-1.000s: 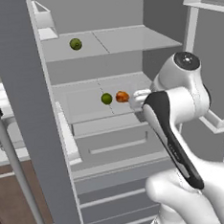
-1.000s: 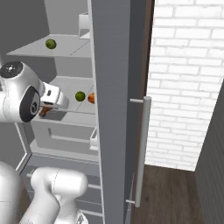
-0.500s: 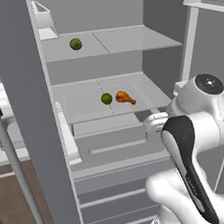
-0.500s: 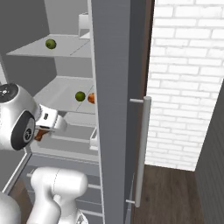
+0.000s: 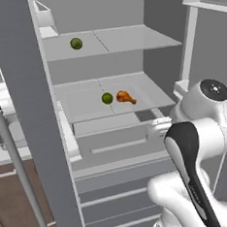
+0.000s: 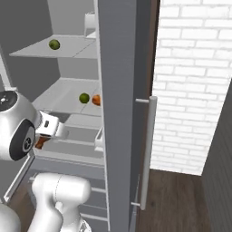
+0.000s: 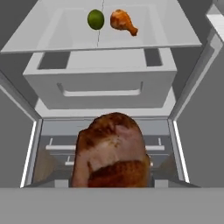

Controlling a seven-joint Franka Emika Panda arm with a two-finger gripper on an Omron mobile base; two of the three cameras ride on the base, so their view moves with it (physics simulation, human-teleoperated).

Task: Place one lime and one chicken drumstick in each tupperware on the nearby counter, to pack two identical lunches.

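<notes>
Fridge interior, door swung wide: one drumstick is out and riding in the hand.

That chicken drumstick (image 7: 110,151) sits big and brown in the hand view, pinched between the fingers, hanging in front of the pale drawer (image 7: 100,83) and below the middle shelf (image 5: 85,105). Up on that shelf wait a lime (image 5: 107,98) and a second drumstick (image 5: 125,97) just beside it, and another lime (image 5: 76,43) rests on the top shelf (image 5: 128,38). A tupperware and part of the counter appear at the left edge of the left base view. My read: keep the pinch firm and level, back the arm clear of the open door (image 6: 120,90) before turning, and avoid clipping the shelf edge.
</notes>
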